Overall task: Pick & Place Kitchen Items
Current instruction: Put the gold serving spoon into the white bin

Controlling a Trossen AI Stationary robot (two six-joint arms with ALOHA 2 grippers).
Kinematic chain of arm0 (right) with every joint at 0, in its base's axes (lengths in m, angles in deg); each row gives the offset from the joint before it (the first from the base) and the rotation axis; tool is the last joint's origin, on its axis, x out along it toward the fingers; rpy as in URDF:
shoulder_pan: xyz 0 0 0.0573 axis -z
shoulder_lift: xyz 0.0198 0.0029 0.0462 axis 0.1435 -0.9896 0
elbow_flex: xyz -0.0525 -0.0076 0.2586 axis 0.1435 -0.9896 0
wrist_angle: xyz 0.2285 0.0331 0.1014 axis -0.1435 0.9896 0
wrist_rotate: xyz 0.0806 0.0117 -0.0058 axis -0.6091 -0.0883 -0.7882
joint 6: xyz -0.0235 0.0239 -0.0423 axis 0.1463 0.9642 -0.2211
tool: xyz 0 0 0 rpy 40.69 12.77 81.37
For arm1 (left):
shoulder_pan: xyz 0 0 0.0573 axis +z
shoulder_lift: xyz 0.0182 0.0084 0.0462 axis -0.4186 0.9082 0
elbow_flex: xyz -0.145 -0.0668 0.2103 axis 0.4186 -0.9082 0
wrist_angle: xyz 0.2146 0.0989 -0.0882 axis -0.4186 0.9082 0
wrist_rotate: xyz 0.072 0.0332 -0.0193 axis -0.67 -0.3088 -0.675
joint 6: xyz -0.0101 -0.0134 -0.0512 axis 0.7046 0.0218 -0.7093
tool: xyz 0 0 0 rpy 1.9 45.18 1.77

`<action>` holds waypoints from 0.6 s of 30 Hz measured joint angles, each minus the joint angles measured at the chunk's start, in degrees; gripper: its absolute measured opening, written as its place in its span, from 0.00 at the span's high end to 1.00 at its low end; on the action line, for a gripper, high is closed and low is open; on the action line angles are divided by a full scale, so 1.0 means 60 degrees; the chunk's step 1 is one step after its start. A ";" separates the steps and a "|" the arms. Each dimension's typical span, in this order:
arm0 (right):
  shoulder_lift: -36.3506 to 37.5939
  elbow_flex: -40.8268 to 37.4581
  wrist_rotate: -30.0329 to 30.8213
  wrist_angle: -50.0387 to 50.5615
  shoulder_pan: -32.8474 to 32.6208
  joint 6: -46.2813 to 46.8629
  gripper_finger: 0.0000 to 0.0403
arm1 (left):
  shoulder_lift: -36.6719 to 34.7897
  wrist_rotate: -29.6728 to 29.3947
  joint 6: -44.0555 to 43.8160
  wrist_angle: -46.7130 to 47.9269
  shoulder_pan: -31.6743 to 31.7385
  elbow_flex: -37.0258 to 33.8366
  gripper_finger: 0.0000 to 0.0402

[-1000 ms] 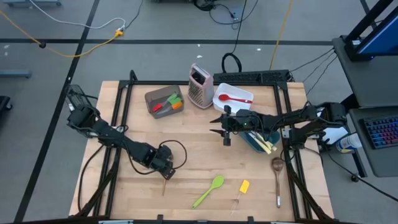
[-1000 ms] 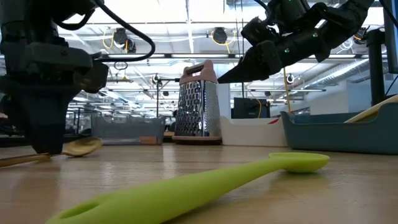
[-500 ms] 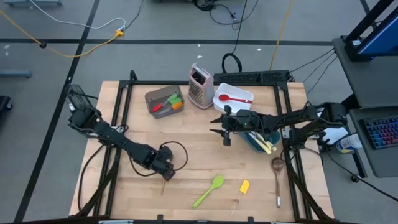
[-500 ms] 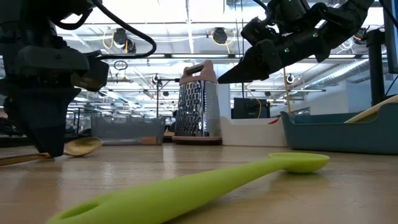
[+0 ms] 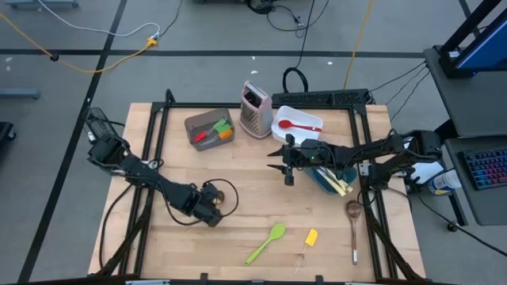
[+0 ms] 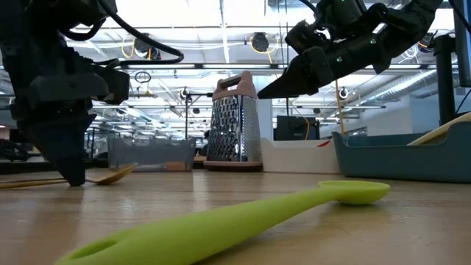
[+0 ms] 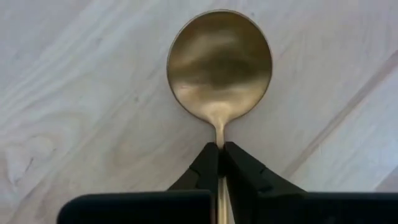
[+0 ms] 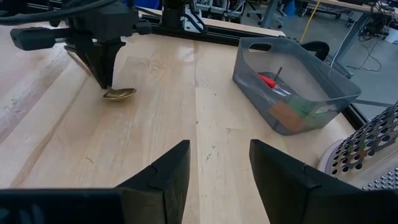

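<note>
With its fingers (image 7: pixel 208 171) pinched shut on the thin neck of the gold spoon (image 7: pixel 219 68), the left gripper (image 5: pixel 212 212) sits low on the table (image 5: pixel 245 198), well apart from the grater (image 5: pixel 255 109). Such a narrow hold could let the spoon swivel or slip when lifted. Beside the grater, the right gripper (image 8: pixel 214 165) waits, fingers spread and empty.

Both arms are built of matte black, blocky segments joined by rounded housings. Thin black cables run along the links and loop loosely beside the wrist of the left arm (image 5: pixel 150 178). The left gripper (image 7: pixel 219 152) ends in two slim black fingers tapering to narrow wedge tips. The right gripper (image 8: pixel 219 162) has broader, black, flat-faced fingers (image 8: pixel 168 174) with angled edges.
</note>
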 joint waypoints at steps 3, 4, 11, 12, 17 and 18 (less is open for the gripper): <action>0.0000 0.0000 0.0000 0.0000 0.0000 0.0000 0.61 | 0.0037 -0.0284 -0.0160 0.0027 0.0008 0.0098 0.96; 0.0000 0.0004 0.0000 0.0000 0.0000 0.0000 0.61 | 0.0052 -0.0394 -0.0139 0.0040 0.0011 0.0172 0.96; 0.0000 0.0009 -0.0002 -0.0219 0.0003 0.0028 0.60 | 0.0095 -0.2586 0.0854 0.0088 0.0109 0.0920 0.98; 0.0000 0.0011 0.0000 -0.0229 0.0000 0.0096 0.60 | 0.0077 -0.2815 0.1054 0.0009 0.0151 0.1040 0.97; 0.0000 0.0011 0.0004 -0.0226 0.0002 0.0240 0.61 | 0.0079 -0.3659 0.2146 -0.0193 0.0582 0.1466 0.99; 0.0000 0.0011 0.0004 -0.0222 0.0004 0.0240 0.61 | 0.0076 -0.3811 0.2355 -0.0425 0.0697 0.1533 0.99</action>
